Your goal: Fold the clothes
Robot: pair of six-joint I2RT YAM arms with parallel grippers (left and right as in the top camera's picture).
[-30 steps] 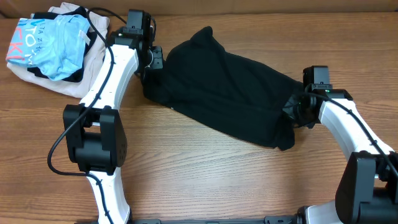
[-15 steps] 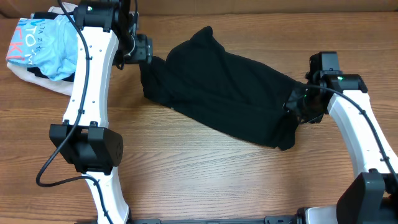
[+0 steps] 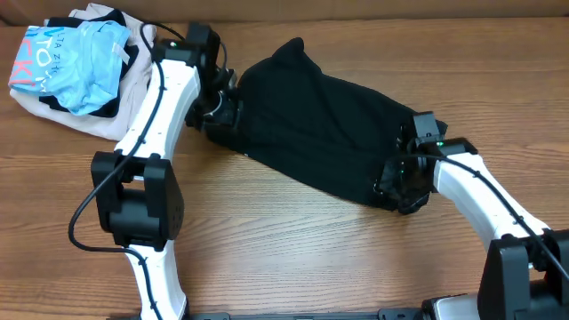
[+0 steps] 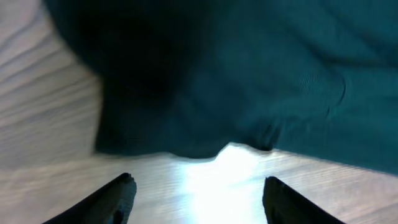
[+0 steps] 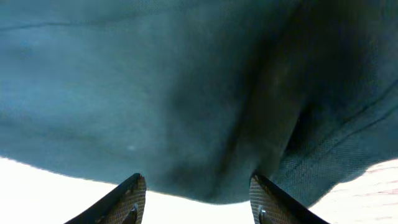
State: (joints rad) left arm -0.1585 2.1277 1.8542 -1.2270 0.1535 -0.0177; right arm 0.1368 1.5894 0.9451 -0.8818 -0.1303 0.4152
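The clothes point(image 3: 311, 133) are one black garment lying crumpled in a slanted band across the middle of the table. My left gripper point(image 3: 224, 107) is at its left end. In the left wrist view that gripper point(image 4: 198, 190) is open over bare wood, and the garment's edge point(image 4: 249, 74) lies just ahead of the fingertips. At the garment's lower right end is my right gripper point(image 3: 394, 182). The right wrist view shows this gripper point(image 5: 198, 190) open, with the dark fabric point(image 5: 155, 93) hanging down between the spread fingers, not pinched.
A light blue printed garment point(image 3: 76, 58) lies on a beige one point(image 3: 93, 120) at the back left corner, beside the left arm. Bare wooden table point(image 3: 293, 258) stretches in front of the black garment.
The left arm rose and swung back, then came down again at the garment's left edge with its jaws wider. The right gripper opened and slid left and nearer along the garment's right end.
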